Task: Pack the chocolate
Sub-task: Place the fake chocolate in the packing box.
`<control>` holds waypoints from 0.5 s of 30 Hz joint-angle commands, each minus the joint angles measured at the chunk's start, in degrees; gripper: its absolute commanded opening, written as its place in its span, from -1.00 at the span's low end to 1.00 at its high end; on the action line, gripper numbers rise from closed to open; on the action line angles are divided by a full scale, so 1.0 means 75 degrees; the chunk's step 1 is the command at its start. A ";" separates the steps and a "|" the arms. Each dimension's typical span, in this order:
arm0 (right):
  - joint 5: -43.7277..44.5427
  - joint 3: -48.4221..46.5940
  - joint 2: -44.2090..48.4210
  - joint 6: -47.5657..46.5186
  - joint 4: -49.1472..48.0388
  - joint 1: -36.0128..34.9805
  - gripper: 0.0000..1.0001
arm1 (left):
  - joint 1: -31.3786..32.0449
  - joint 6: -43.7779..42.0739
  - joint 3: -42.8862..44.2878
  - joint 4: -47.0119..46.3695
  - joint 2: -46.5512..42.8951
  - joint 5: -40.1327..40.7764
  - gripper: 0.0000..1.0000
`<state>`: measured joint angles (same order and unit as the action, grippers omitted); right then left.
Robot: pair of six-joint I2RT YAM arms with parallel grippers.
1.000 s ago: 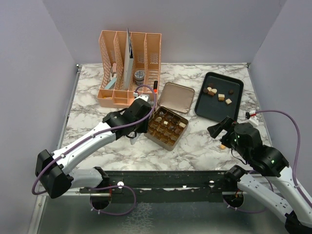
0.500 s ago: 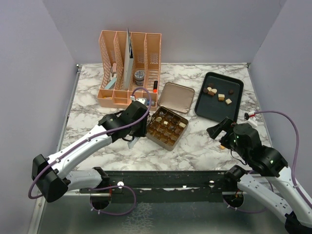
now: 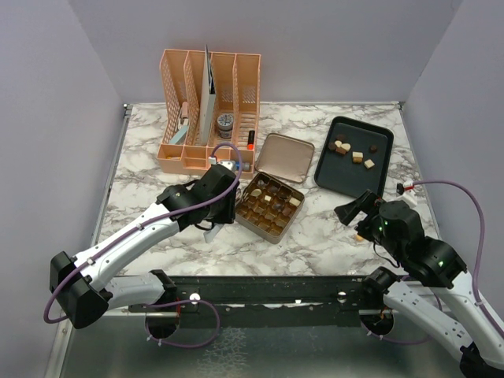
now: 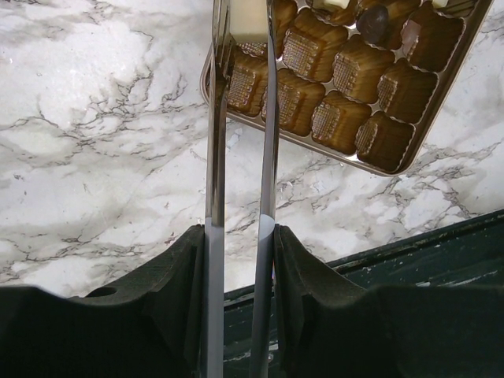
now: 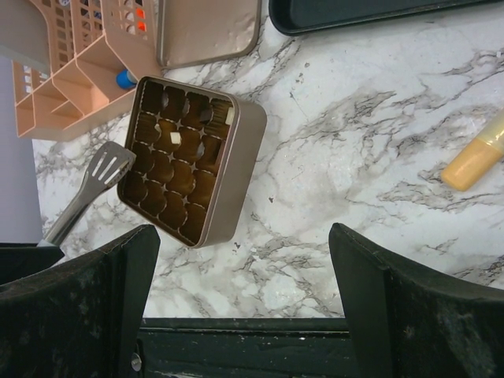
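**Over the gold tin's left corner, tongs and a cream piece**

Far left on the worktop (image 3: 150,181) stands a peach desk organiser (image 3: 236,87). Just near of it, the left fingers (image 4: 239,268) are narrowed on a pair of metal tongs (image 4: 268,157). The blades reach over the left corner of the square gold tin (image 3: 256,227), and a cream-white piece (image 4: 248,20) shows between their tips. Most of the tin's cells are bare, with a little dark and cream chocolate (image 4: 376,20) in the far rows. The tin's lid (image 3: 283,156) lies flat just beyond its far side. Right of the lid, a dark tray (image 3: 335,169) carries a cluster of loose pieces (image 3: 352,152) in dark brown, light brown and cream. At the near right, the right fingers (image 5: 244,260) hang spread wide with nothing between them. An orange stick (image 5: 472,161) lies on the worktop beside them.
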<state>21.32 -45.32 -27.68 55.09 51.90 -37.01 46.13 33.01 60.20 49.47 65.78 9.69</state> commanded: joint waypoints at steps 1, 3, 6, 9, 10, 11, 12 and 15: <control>-0.0071 0.0083 0.0126 0.0072 -0.0088 0.0019 0.87 | -0.0010 0.0057 -0.0023 -0.0022 -0.0182 -0.0087 -0.24; -0.0066 0.0099 0.0174 0.0073 -0.0103 0.0025 0.87 | -0.0010 0.0051 -0.0003 -0.0022 -0.0173 -0.0085 -0.23; -0.0066 0.0122 0.0198 0.0072 -0.0131 0.0025 0.87 | -0.0013 0.0034 0.0024 -0.0022 -0.0148 -0.0112 -0.23; -0.0019 0.0167 0.0167 0.0043 -0.0141 0.0019 0.87 | -0.0013 0.0015 0.0051 -0.0023 -0.0139 -0.0120 -0.23; -0.0019 0.0168 0.0151 0.0040 -0.0146 0.0024 0.87 | -0.0010 0.0041 0.0033 -0.0022 -0.0159 -0.0129 -0.22; -0.0025 0.0181 0.0140 0.0029 -0.0146 0.0025 0.87 | -0.0013 0.0075 0.0019 -0.0022 -0.0182 -0.0132 -0.18; -0.0037 0.0177 0.0140 0.0001 -0.0163 0.0019 0.88 | -0.0010 0.0113 0.0002 -0.0022 -0.0210 -0.0143 -0.14; -0.0054 0.0210 0.0176 -0.0055 -0.0178 0.0025 0.87 | -0.0011 0.0113 0.0027 -0.0022 -0.0219 -0.0095 -0.12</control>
<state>21.32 -44.60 -26.79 55.42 51.90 -37.01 46.13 33.32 60.20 49.47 65.76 9.52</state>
